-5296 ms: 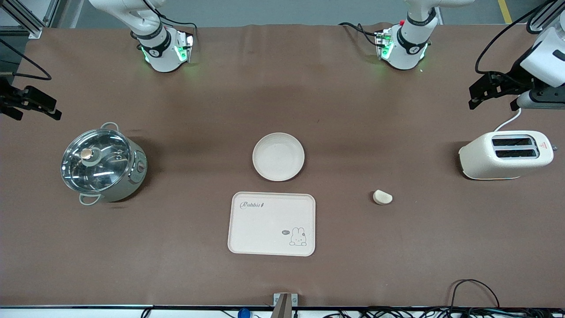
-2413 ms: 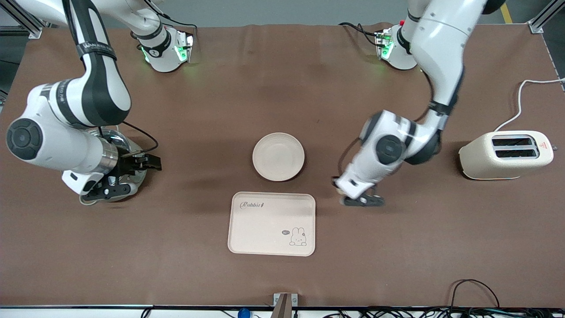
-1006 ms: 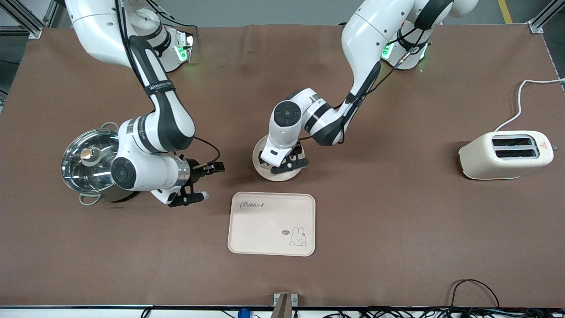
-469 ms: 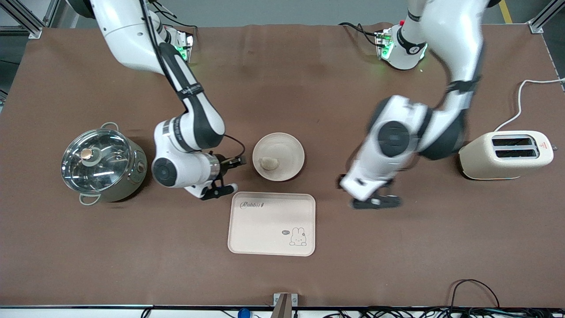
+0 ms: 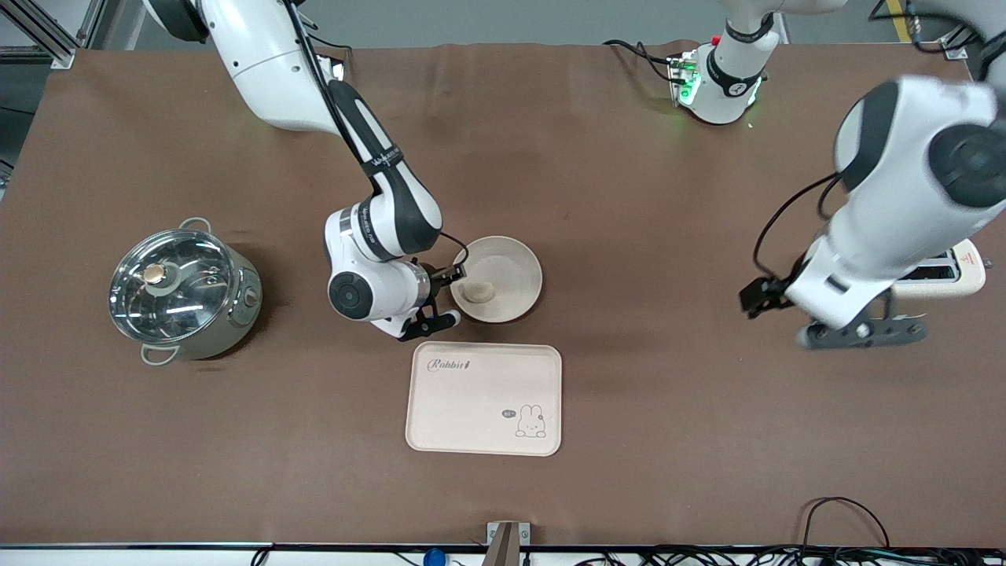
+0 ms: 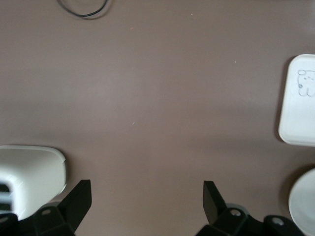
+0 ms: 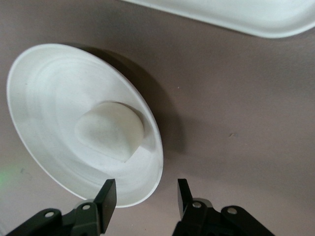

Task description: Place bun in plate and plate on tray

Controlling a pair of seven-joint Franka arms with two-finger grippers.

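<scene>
The bun lies in the round plate, which stands on the table just farther from the front camera than the Rabbit tray. My right gripper is open and low, at the plate's rim on the side toward the right arm's end of the table. In the right wrist view the rim sits just ahead of the gap of the right gripper, with the bun in the plate and the tray close by. My left gripper is open and empty, over the table beside the toaster; it also shows in the left wrist view.
A lidded steel pot stands toward the right arm's end. A white toaster, partly hidden by the left arm, stands toward the left arm's end and shows in the left wrist view. Cables lie along the table's near edge.
The left gripper dropped the bun in the plate and swung away toward the toaster. The right gripper has moved from beside the pot to the plate's rim.
</scene>
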